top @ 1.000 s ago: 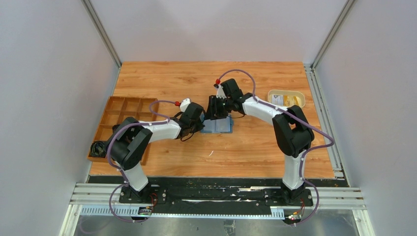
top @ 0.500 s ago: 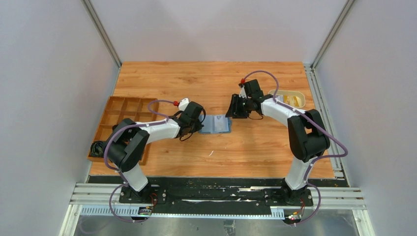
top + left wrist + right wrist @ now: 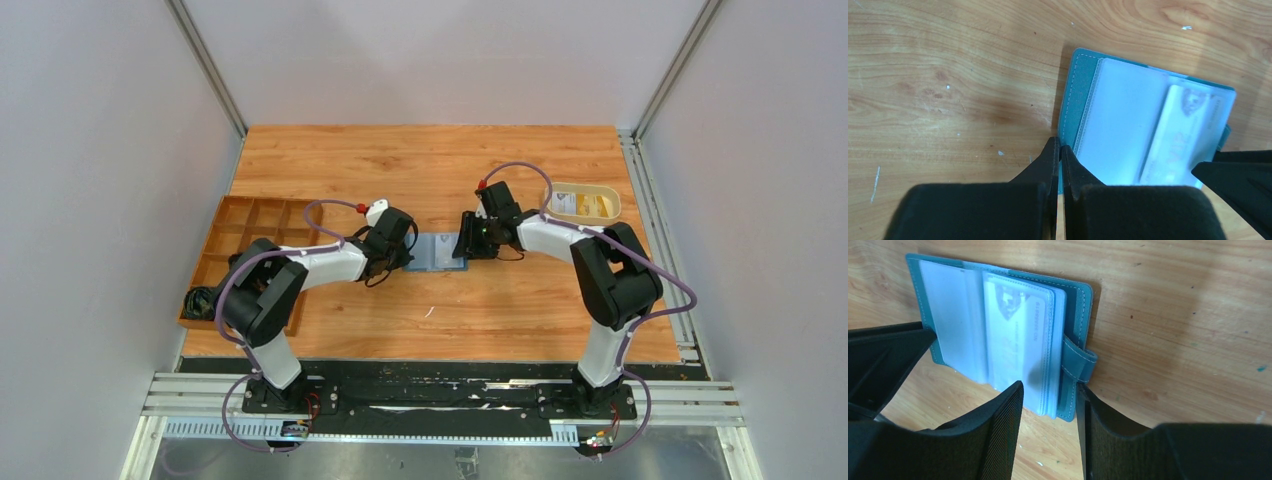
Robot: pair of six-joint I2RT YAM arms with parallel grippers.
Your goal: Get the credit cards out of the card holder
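The blue card holder (image 3: 440, 252) lies open on the table between my two grippers. Its clear sleeves show in both wrist views, with a whitish credit card (image 3: 1175, 135) (image 3: 1015, 320) inside one sleeve. My left gripper (image 3: 408, 258) (image 3: 1060, 146) is shut, its tips resting on the holder's left cover edge (image 3: 1083, 85). My right gripper (image 3: 465, 243) (image 3: 1049, 387) is open and low over the holder's right edge. One finger is over the sleeves, the other beside the closure tab (image 3: 1079, 362). Nothing is pinched.
At the back right stands a cream oval dish (image 3: 612, 200) with a whitish card (image 3: 565, 203) and a yellow one (image 3: 596, 205) in it. A brown wooden compartment tray (image 3: 250, 225) sits at the left edge, a black bundle (image 3: 200, 300) in its near end.
My right gripper moved off the holder toward the right, then came back down at the holder's right edge. The left gripper and the holder stayed put.
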